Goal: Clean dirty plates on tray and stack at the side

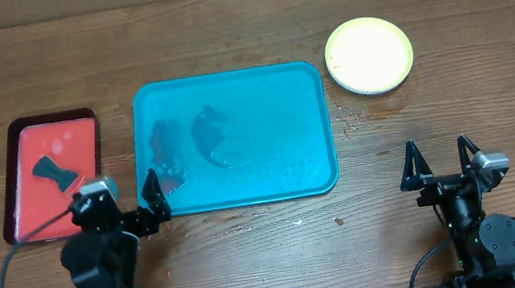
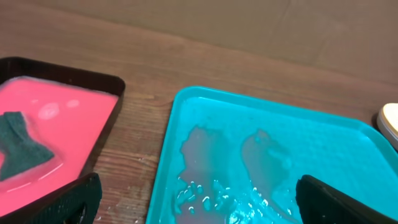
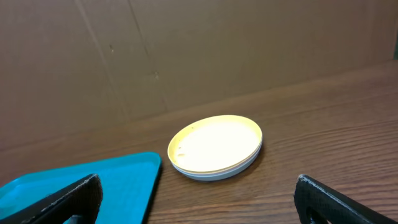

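The teal tray (image 1: 244, 191) lies mid-table with wet smears and water drops on it and no plate in it; it also shows in the left wrist view (image 2: 261, 118) and the right wrist view (image 3: 93, 180). The plates (image 1: 369, 55) sit stacked on the table to the tray's right rear, yellow-green on top over a white one (image 3: 216, 151); a blue plate cannot be made out. My left gripper (image 1: 136, 212) is open and empty at the tray's front left corner (image 2: 196, 208). My right gripper (image 1: 439, 164) is open and empty near the front right (image 3: 198, 211).
A red tray with a dark rim (image 1: 52, 173) lies left of the teal tray, holding pink liquid and a dark sponge (image 1: 56, 173), also seen in the left wrist view (image 2: 22, 149). A cardboard wall stands behind the table.
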Motion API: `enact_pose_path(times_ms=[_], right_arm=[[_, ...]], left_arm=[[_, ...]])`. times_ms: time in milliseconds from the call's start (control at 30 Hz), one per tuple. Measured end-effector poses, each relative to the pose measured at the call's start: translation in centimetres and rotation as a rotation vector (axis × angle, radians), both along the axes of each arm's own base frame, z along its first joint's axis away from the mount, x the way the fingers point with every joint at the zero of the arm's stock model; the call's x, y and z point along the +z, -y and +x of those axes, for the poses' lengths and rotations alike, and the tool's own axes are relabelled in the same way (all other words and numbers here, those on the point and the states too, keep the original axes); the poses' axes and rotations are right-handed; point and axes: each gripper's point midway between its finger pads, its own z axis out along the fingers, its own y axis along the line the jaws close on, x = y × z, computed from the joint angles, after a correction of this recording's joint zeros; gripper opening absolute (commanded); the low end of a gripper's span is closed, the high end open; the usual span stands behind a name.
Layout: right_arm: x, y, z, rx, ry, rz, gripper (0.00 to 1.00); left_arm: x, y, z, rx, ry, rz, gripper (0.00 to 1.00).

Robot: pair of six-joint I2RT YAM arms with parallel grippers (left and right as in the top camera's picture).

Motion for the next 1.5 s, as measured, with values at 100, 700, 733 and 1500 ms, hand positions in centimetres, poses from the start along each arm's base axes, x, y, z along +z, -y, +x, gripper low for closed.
enact_pose_path(times_ms=[100,700,733,1500], right_arm=[[0.0,0.0,0.0,0.000,0.000,0.000,1.00],[0.0,0.0,0.0,0.000,0.000,0.000,1.00],[0.0,0.0,0.0,0.000,0.000,0.000,1.00],[0.0,0.0,0.0,0.000,0.000,0.000,1.00]], left_arm=[[-0.2,0.3,-0.5,-0.008,0.055,0.016,1.00],[-2.3,1.5,-2.6,0.021,0.108,0.076,1.00],[-2.0,1.5,-2.7,0.023,0.120,0.079,1.00],[0.4,3.5,-3.0,-0.064,0.231,0.189,1.00]])
